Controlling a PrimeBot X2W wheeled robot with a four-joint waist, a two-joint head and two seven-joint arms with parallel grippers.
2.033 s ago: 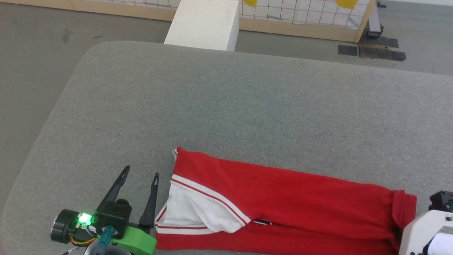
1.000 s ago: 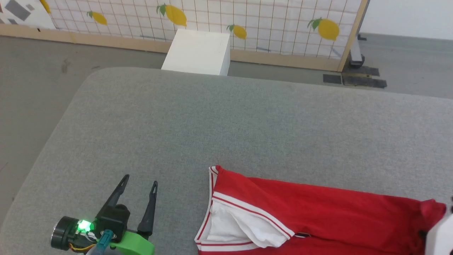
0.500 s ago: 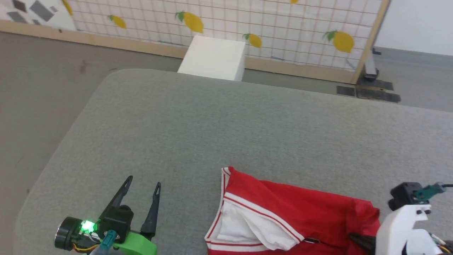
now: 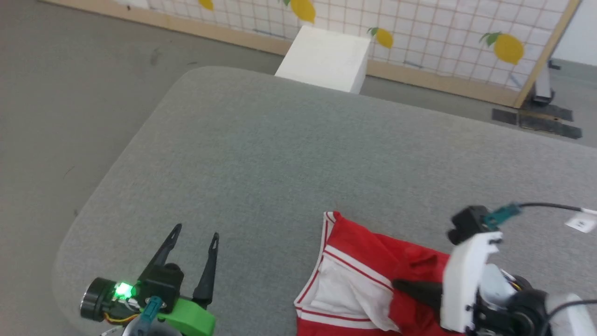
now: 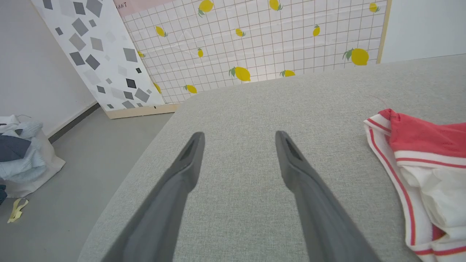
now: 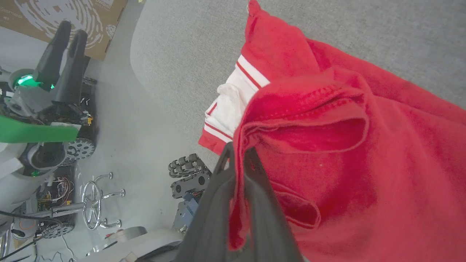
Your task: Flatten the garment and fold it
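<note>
While my right gripper (image 6: 238,151) pinches a red fold of the garment (image 4: 357,242), its near side runs off the frame's lower edge. My left gripper (image 4: 196,231), lower left, gapes wide, empty.

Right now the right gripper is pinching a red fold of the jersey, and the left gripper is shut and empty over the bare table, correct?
Not quite: the left gripper is open, not shut. The left wrist view shows its fingers spread apart over the bare table, empty. The right gripper does pinch a red fold of the jersey.
</note>
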